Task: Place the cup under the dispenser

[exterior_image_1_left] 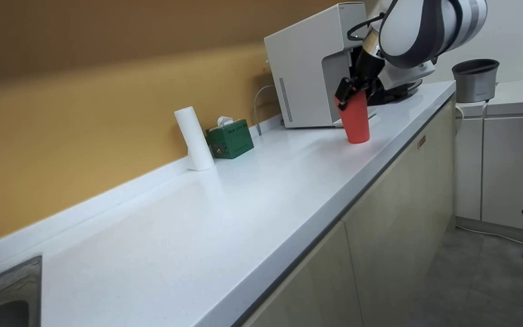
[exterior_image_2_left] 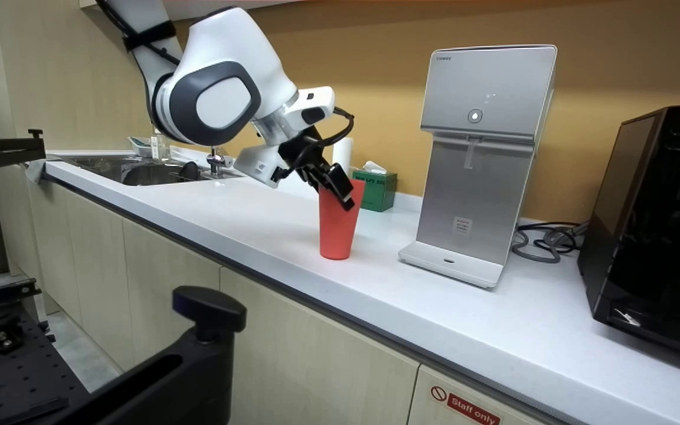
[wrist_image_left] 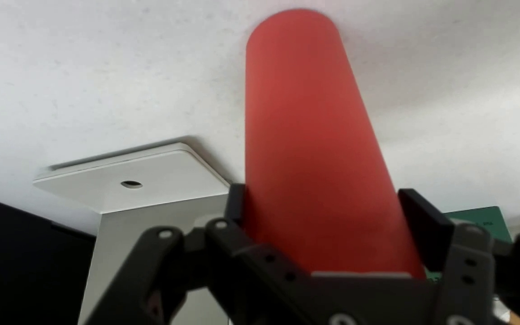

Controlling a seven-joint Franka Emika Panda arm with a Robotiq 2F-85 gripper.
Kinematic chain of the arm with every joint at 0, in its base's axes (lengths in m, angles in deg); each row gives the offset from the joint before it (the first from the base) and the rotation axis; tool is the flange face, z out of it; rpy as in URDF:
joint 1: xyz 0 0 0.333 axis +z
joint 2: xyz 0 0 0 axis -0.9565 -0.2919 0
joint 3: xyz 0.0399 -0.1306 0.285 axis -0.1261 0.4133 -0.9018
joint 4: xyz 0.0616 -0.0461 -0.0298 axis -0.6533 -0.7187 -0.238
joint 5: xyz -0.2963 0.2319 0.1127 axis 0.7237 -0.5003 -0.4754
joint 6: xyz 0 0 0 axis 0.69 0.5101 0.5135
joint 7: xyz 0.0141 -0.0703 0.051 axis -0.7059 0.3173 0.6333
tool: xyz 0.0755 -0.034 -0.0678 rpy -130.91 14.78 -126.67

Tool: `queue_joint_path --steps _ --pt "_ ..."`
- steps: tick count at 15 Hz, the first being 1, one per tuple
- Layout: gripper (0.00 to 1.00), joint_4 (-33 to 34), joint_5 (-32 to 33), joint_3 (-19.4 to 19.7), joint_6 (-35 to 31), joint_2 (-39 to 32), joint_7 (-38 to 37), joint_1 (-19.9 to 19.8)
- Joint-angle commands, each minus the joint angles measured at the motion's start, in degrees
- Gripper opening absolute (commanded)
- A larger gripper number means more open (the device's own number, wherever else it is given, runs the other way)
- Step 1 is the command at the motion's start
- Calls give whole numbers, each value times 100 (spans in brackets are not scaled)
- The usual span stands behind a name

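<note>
1 relation decides the coming move: in an exterior view the dispenser [exterior_image_2_left: 481,177] stands to the right of the cup [exterior_image_2_left: 337,229], its low tray [exterior_image_2_left: 449,264] apart from the cup's base across a strip of worktop [exterior_image_2_left: 375,251], and the cup appears nearer the front edge than the tray does. In the wrist view that tray shows to the left of the cup. The tool [wrist_image_left: 327,210] is closing on the cup, its 2 fingers [wrist_image_left: 427,221] at opposite sides of the upper part, so the cup lies directly between them, its long axis upright or close to it, while the tool slants down onto it. Only 1 arm [exterior_image_2_left: 222,94] shows, so no other is nearer. The carry, as I judge it, calls for a path to the tray and somewhat toward the far wall [exterior_image_2_left: 381,88], bringing the cup's mouth beneath the spout [exterior_image_2_left: 470,152]; brought in too high, the rim could knock it. The base rests on the worktop. The cup itself is plain red, smooth, with no handle or marking in sight, taller than it is wide, tapering from a broad rim down to a narrower round base; its inside is hidden.
</note>
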Motion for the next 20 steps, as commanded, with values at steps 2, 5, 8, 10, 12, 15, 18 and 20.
queue_joint_path --steps 2,5,8,10,12,15,18,20 --pt "55 134 -441 213 -1 32 477 179" --pt "49 42 -1060 248 -19 433 910 196" --pt "48 19 -1570 136 -21 829 1176 56" --pt "48 10 -1719 84 -17 997 1100 0" --pt "48 -28 -1692 127 -8 1077 903 47" --pt "48 -102 -1649 199 -2 1043 793 79" --pt "48 -162 -1627 251 9 888 813 67" --pt "73 -165 -1622 224 15 886 954 58"
